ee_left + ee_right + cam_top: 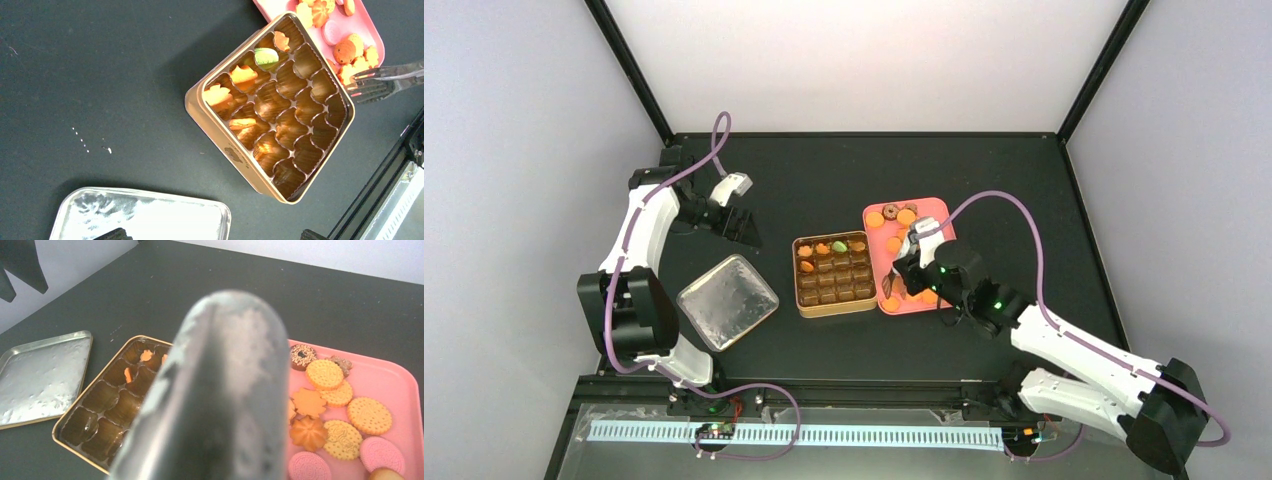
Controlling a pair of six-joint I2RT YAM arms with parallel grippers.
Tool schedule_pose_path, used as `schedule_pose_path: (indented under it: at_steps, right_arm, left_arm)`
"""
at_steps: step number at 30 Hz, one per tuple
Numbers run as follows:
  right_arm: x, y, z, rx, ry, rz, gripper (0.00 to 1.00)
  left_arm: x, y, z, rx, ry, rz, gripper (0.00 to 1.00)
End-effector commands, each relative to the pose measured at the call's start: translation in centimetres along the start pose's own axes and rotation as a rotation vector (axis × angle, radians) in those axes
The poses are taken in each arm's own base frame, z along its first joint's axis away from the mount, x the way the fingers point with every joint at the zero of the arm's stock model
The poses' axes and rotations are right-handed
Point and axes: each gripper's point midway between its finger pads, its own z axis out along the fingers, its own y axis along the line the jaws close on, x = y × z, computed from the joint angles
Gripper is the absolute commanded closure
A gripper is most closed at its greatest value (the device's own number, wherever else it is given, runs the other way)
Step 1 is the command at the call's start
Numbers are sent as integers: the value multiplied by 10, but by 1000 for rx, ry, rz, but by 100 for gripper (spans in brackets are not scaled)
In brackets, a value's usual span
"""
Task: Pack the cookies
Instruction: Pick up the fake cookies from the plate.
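Most of the cookies [325, 374] lie on a pink tray [941, 212] right of the bench's [984, 170] middle. The tray stands just beside a brown compartmented tin [801, 301] at the centre. A few orange ones and a green one [266, 56] already sit in the tin's compartments along its far side; one more orange one sits at the left end of the next row.

The right gripper [908, 262] hangs over the tray, pinching metal tongs [385, 80] whose tips reach over the tray's edge by the tin. From the right wrist, the blurred tongs fill the middle and hide the strip between tin and tray.

The left gripper [746, 232] hovers toward the far-left part of the bench, fingers spread and holding nothing. The silver lid [727, 300] lies flat toward the near-left corner, apart from the tin.
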Motion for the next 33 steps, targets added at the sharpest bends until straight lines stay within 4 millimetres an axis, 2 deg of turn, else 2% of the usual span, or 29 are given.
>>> schedule_pose_path:
  at_steps: [1, 10, 18, 22, 28, 33]
  right_arm:
    - [0, 8, -2, -27, -14, 10, 68]
    - [24, 10, 14, -4, 68, -12, 66]
    - [33, 2, 17, 37, 93, -42, 64]
    - [28, 0, 15, 50, 71, -40, 65]
    - [13, 2, 16, 52, 32, -43, 77]
    - [-6, 7, 11, 39, -9, -46, 82]
  left_arm:
    - [-7, -6, -6, 8, -26, 33, 9]
    - [-6, -7, -5, 14, -21, 33, 9]
    - [-6, -6, -5, 13, -16, 35, 9]
    - [-6, -5, -4, 14, -16, 30, 9]
    - [-5, -6, -5, 14, -14, 32, 9]
    - [-5, -6, -6, 11, -13, 34, 9]
